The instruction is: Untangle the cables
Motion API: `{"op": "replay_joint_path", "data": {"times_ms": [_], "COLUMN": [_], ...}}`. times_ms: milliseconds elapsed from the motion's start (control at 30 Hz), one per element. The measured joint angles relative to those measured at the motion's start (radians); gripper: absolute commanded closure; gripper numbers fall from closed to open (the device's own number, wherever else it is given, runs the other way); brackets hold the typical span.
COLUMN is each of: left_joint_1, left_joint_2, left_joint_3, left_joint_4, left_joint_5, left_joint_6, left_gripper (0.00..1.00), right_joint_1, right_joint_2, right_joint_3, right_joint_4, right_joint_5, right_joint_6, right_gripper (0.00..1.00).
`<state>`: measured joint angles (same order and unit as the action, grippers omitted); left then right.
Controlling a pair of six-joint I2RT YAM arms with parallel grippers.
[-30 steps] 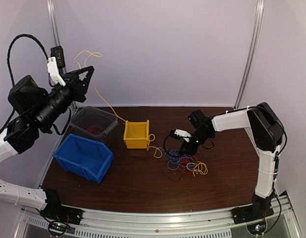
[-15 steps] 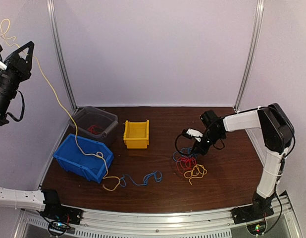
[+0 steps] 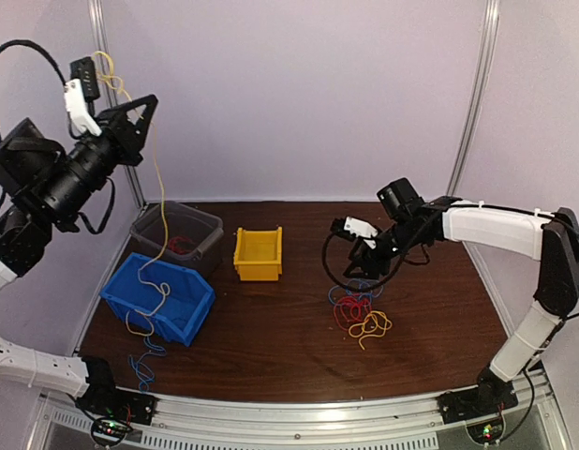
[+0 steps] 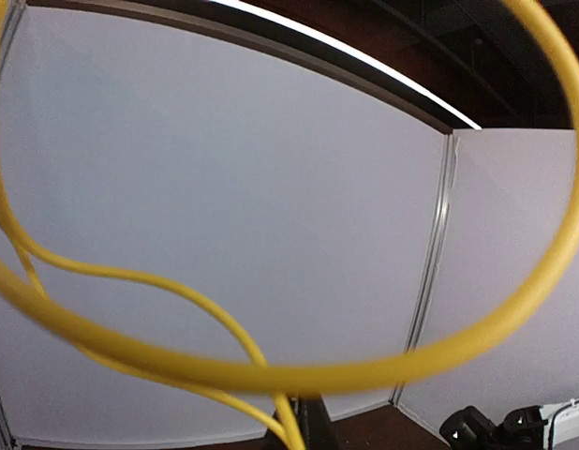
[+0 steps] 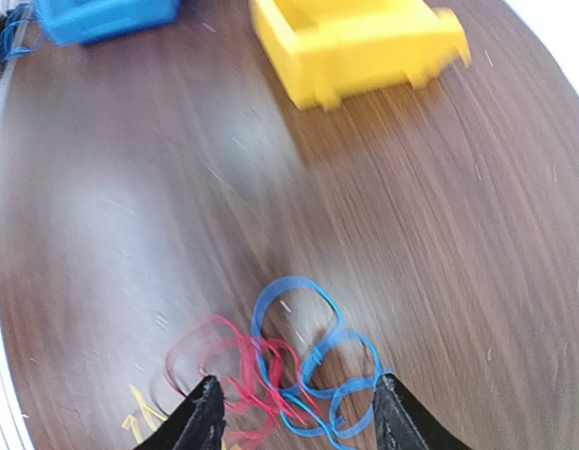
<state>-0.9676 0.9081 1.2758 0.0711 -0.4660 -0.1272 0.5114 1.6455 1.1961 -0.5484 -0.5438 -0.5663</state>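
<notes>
My left gripper is raised high at the upper left, shut on a yellow cable. That cable hangs down across the blue bin, and a blue strand trails off its end onto the table. In the left wrist view the yellow cable loops across the lens, pinched in the shut left gripper. My right gripper hovers open just above the remaining cables: red, yellow-orange and blue. The right wrist view shows the open right gripper over blue loops and red loops.
Three bins stand on the left half of the brown table: a grey bin at the back with a red strand inside, a yellow bin beside it, and the blue bin in front. The right wrist view shows the yellow bin and the blue bin.
My right gripper has opened and lifted off the cable pile. The left arm swung with the yellow cable, dragging it and the blue strand leftwards over the blue bin.
</notes>
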Motion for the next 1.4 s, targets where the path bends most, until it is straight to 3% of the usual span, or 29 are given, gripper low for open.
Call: {"op": "replay_joint_path", "data": {"times_ms": [233,400,600,900,1167,1300,1400], "left_joint_1": [0.000,0.000,0.000,-0.008,-0.039,-0.041,-0.041], "left_joint_2": [0.136,0.199,0.385,0.774,1.055,1.071,1.012], "left_joint_3": [-0.060,0.043,0.243,0.556,0.927,0.936,0.759], "left_joint_4": [-0.024,-0.013,0.045,0.114,0.108,0.115,0.170], "left_joint_5": [0.109,0.195,0.350,0.592,0.698,0.710,0.707], "left_joint_6": [-0.084,-0.129,-0.183,-0.267,-0.294,-0.294,-0.294], "left_gripper": [1.00,1.00,1.00,1.00,1.00,1.00,1.00], "right_joint_1": [0.212,0.296,0.206,-0.137,-0.154,-0.154,-0.155], "right_joint_2": [0.005,0.027,-0.042,-0.237,-0.298,-0.299,-0.304], "right_joint_3": [0.048,0.074,0.076,-0.050,-0.145,-0.145,-0.145], "right_joint_4": [0.030,-0.001,-0.025,-0.008,0.015,0.028,0.028], "right_joint_5": [-0.047,-0.112,-0.153,-0.266,-0.293,-0.315,-0.316], "right_joint_6": [-0.009,-0.014,-0.006,0.024,0.055,0.061,0.059], "right_gripper": [0.45,0.45,0.45,0.44,0.43,0.43,0.43]}}
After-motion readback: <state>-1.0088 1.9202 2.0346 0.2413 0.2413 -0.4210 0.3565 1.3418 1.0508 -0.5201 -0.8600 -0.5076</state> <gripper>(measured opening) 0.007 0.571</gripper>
